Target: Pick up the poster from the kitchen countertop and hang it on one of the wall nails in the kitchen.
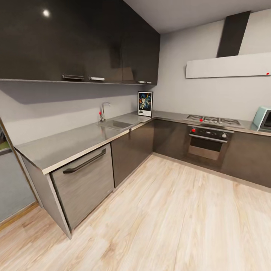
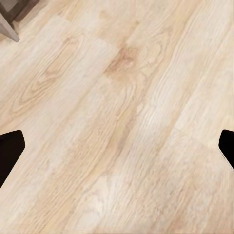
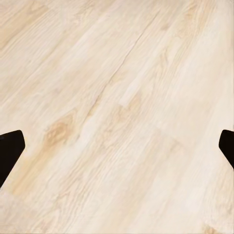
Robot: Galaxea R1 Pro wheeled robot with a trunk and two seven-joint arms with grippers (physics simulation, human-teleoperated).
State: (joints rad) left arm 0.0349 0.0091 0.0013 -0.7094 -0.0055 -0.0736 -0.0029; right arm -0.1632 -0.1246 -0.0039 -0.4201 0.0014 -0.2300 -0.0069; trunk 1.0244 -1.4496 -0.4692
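The poster (image 1: 145,104) stands upright in the far corner of the kitchen countertop (image 1: 71,141), leaning against the grey wall; it has a black frame and colourful figures on dark blue. The brushed steel worktop runs in an L, with a sink (image 1: 117,124) and tap (image 1: 102,111) on the left run and a gas hob (image 1: 213,120) on the back run. My left gripper (image 2: 117,153) hangs open over the light wood floor, its dark fingertips (image 2: 9,151) far apart. My right gripper (image 3: 117,153) is open too, over bare floorboards.
Dark wall cabinets (image 1: 75,41) hang above the left run. An oven (image 1: 207,143) sits under the hob, a white hood (image 1: 227,66) above it, and a teal appliance (image 1: 262,117) at the far right. A dishwasher front (image 1: 84,180) faces the wide wooden floor (image 1: 169,218).
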